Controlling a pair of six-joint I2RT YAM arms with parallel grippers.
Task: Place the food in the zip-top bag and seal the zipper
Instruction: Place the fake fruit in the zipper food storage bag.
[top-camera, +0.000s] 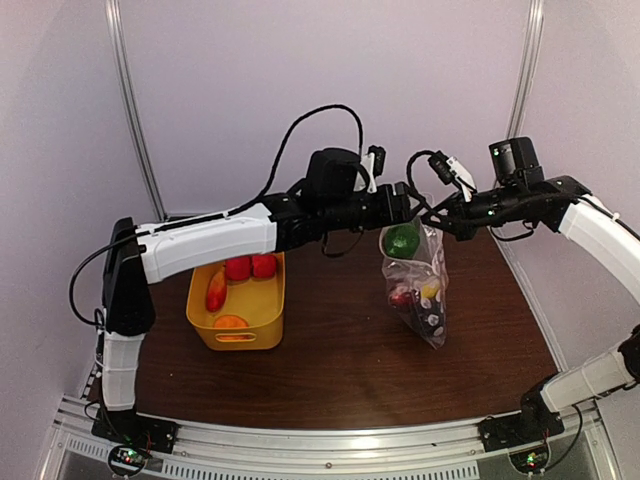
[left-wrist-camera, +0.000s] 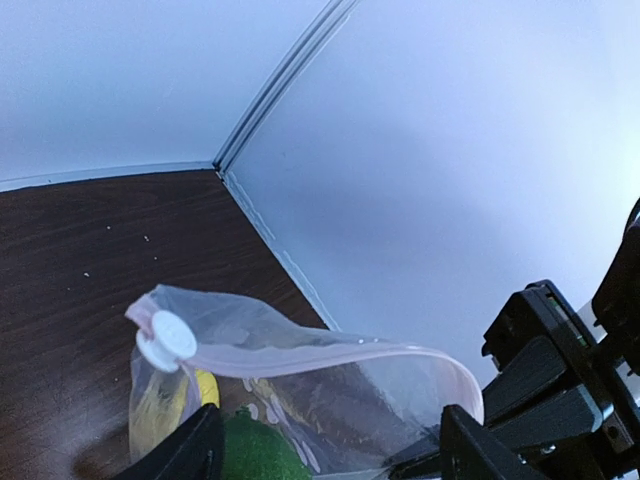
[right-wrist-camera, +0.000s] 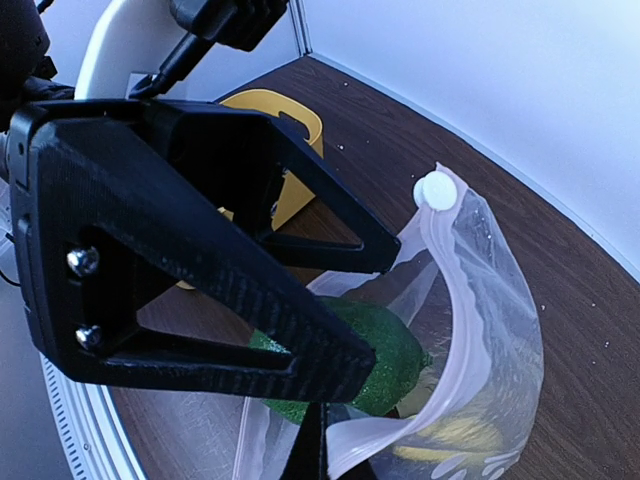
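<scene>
Green fruit (top-camera: 402, 240) filling zip-top bag (top-camera: 430, 300) mouth, open table (top-camera: 330, 330) between bag and yellow basket (top-camera: 262, 335).

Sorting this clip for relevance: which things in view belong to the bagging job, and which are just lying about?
Belongs to the job:
zip-top bag, its zipper, green food at the bag's mouth, red food and orange food not yet bagged, left pincer open, right pincer pinching the bag's edge.

Just lying about:
yellow basket, table.

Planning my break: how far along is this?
Done: red, yellow and dark pieces lie in the zip-top bag. In hand: right gripper holds its mouth up; a green fruit sits at the top under the open left gripper. Left: four pieces in the yellow basket, then sealing the zipper.
</scene>
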